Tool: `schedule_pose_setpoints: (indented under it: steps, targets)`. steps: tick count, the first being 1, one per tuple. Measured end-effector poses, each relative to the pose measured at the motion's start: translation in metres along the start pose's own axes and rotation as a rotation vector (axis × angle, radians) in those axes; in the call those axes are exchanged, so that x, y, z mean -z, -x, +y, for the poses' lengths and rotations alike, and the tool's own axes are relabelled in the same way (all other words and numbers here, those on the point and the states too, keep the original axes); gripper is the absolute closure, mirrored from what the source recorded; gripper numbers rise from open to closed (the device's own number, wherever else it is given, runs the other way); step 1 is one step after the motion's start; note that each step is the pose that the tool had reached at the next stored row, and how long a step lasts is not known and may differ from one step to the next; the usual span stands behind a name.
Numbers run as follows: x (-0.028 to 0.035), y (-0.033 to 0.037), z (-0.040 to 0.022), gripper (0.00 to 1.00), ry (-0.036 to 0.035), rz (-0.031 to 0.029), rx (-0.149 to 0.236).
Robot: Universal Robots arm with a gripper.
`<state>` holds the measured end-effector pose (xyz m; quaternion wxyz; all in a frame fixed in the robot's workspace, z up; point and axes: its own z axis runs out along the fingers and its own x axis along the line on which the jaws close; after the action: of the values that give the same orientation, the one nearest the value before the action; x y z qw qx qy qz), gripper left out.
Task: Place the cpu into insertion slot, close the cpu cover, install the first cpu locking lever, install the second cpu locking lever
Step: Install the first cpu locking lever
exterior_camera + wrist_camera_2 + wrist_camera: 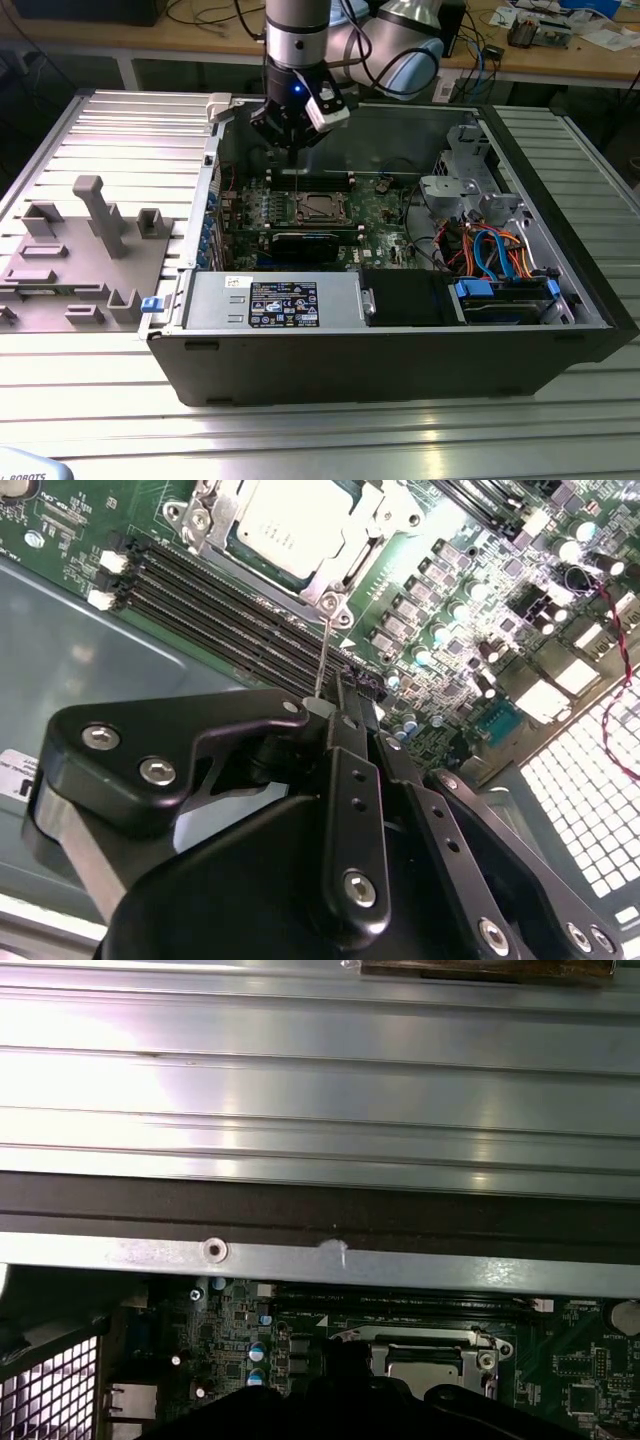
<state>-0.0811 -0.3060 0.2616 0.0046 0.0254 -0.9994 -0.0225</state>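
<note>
Gripper: the black gripper (287,150) is hanging inside the open computer case (560,345), above the far edge of the green circuit board (385,210); in the second wrist view its fingers (340,720) are sitting pressed together, clenched with nothing seen between them
Cpu: the cpu (300,525) is lying flat in the insertion slot (318,208), its dull silver top showing through the frame around it; in the first wrist view it (425,1365) is showing just past the gripper body
Cpu cover: the cpu cover (340,575) is lying down around the chip, its silvery frame bordering the chip's edges
Locking lever: a thin wire lever (322,655) is standing up from the corner of the socket frame toward the fingertips; whether it is touching them, I cannot tell
Memory slots: long black memory slots (220,605) are running beside the socket
Surroundings: the case is resting on a ribbed metal table (120,130), with a grey fixture block (80,250) lying at the exterior view's left and blue cables (495,255) showing at the exterior view's right
</note>
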Motion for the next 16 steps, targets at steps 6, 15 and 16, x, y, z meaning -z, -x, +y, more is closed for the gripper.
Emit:
schedule_pose_setpoints:
  steps: [6, 15, 16]
  targets:
    - [-0.0003, 0.0071, -0.0004, 0.89, 0.0, 0.0001, 0.0]
    - [-0.0005, 0.0098, -0.0005, 0.89, 0.0, 0.0, 0.0]
    - [-0.0008, 0.0098, -0.0005, 0.89, 0.0, 0.0, 0.0]
